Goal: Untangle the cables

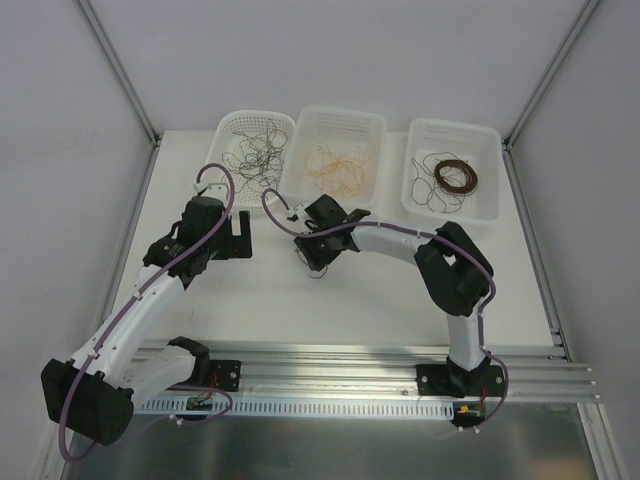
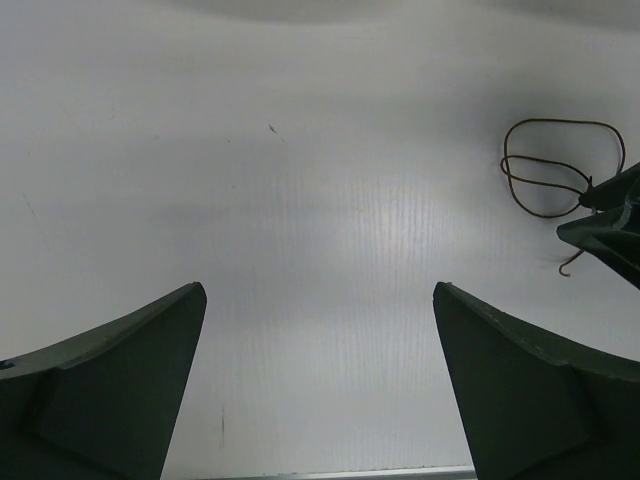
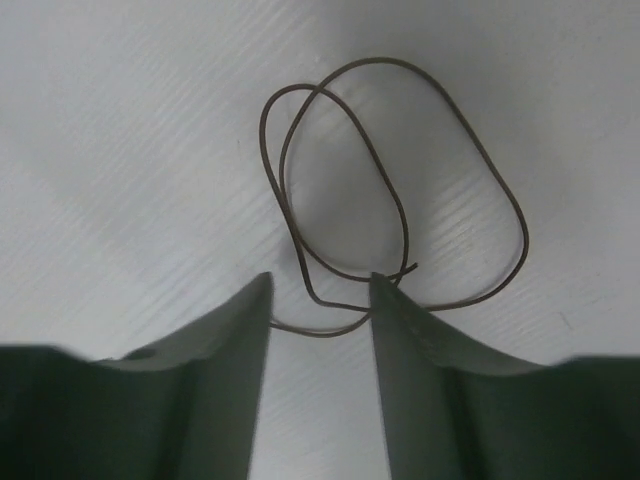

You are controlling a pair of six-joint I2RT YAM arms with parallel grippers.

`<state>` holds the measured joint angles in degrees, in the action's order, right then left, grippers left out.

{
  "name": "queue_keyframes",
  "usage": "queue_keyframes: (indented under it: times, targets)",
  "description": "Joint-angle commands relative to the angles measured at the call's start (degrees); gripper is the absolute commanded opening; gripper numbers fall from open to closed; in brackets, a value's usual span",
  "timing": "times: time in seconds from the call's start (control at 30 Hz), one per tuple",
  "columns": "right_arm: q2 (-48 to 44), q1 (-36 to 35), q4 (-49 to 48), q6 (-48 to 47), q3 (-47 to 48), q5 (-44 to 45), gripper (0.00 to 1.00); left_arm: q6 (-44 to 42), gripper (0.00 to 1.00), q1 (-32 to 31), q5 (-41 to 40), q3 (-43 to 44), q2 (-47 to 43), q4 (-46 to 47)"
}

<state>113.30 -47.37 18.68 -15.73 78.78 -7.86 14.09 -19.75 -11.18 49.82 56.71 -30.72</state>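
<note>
A: Brown wire [image 3: 404,228] crosses the gap of the right pincer [image 3: 320,285], doesn't it?

B: Yes, two strands lie between its fingers [image 3: 200,380], which stand partly apart with bench [image 3: 120,150] showing either side of the strands, so I judge nothing is clamped yet.

A: How should it close?

B: Sink until the tips meet the bench, then shut on a single strand. The wire makes two overlapping loops just beyond the tips, with a loose end beside one finger; catching two strands would likely pull the crossing tighter.

A: And the left pincer [image 2: 318,292]?

B: Spread wide, hovering above the bench near the loops, touching nothing. It could pin the far loop while the right one draws its strand out slowly, since wire this thin springs and slips.

A: The other wires?

B: Along the far edge: black wires [image 1: 255,155] in the left basket [image 1: 255,116], yellow wires [image 1: 340,160] in the middle basket [image 1: 345,110], a neat brown ring [image 1: 474,178] and a loose dark wire [image 1: 425,190] in the right basket [image 1: 455,124]
</note>
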Motion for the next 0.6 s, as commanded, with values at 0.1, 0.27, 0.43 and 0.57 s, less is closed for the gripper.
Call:
queue_keyframes:
  times: [0.1,0.27,0.43,0.57]
  targets:
    - [-0.5,-0.5,-3.5,-1.1,2.3,-0.1,0.11,-0.6,0.99,1.4,-0.6,-0.3,-1.5,1.0]
    - [-6.9,-0.7,-1.5,-2.5,0.9,0.9,0.01,-0.6,0.99,1.7,-0.1,-0.3,-1.5,1.2]
    - [-16.3,-0.6,0.8,-5.0,0.1,4.6,0.00,-0.6,0.99,1.8,0.3,-0.4,-1.4,1.2]
    - [-24.1,0.2,4.8,-6.9,1.4,9.6,0.01,-0.6,0.99,1.9,0.4,-0.4,-1.7,1.2]
